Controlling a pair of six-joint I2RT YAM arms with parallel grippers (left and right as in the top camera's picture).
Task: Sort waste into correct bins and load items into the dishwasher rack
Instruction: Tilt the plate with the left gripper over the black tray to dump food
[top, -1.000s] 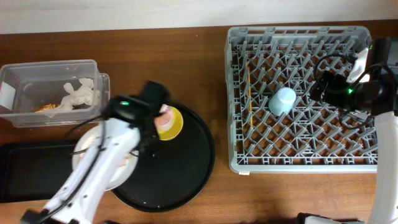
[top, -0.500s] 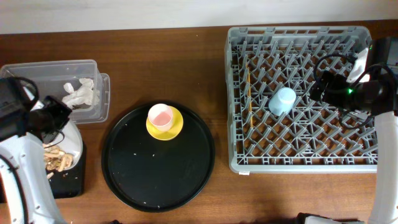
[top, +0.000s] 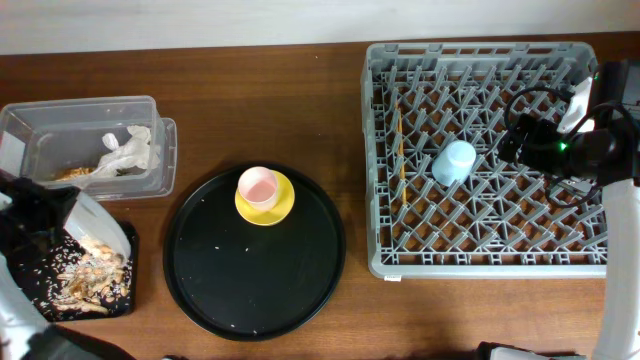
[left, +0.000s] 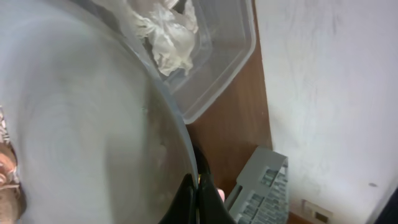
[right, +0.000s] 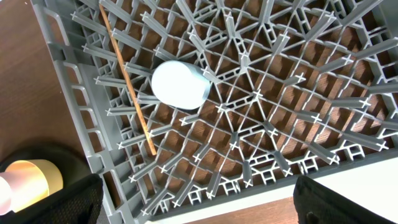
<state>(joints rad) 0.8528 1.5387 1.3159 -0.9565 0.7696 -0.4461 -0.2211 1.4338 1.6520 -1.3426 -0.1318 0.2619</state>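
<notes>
My left gripper (top: 55, 203) is shut on the rim of the pale grey-white plate (top: 100, 230) and holds it steeply tilted over the shallow black tray (top: 30, 300). Beige food scraps (top: 85, 275) lie on that tray. In the left wrist view the plate (left: 74, 124) fills the left and my fingers (left: 196, 199) pinch its edge. The crumpled tissue (top: 127, 150) lies in the clear tub (top: 85, 112). The pink cup (top: 257, 185) stands on the yellow saucer (top: 270, 205). My right gripper (right: 199, 202) is open and empty above the rack (top: 560, 255), which holds the light-blue cup (top: 455, 162) and chopsticks (top: 400, 150).
The large round black tray (top: 255, 270) sits in the middle and carries the saucer and some rice grains. Bare wooden table (top: 260, 100) lies between the tub and the rack. The right arm hangs over the rack's right side.
My left arm has carried the plate from beside the round tray to the far left and tipped it. The scraps have slid off onto the shallow black tray. The right arm has not moved.
</notes>
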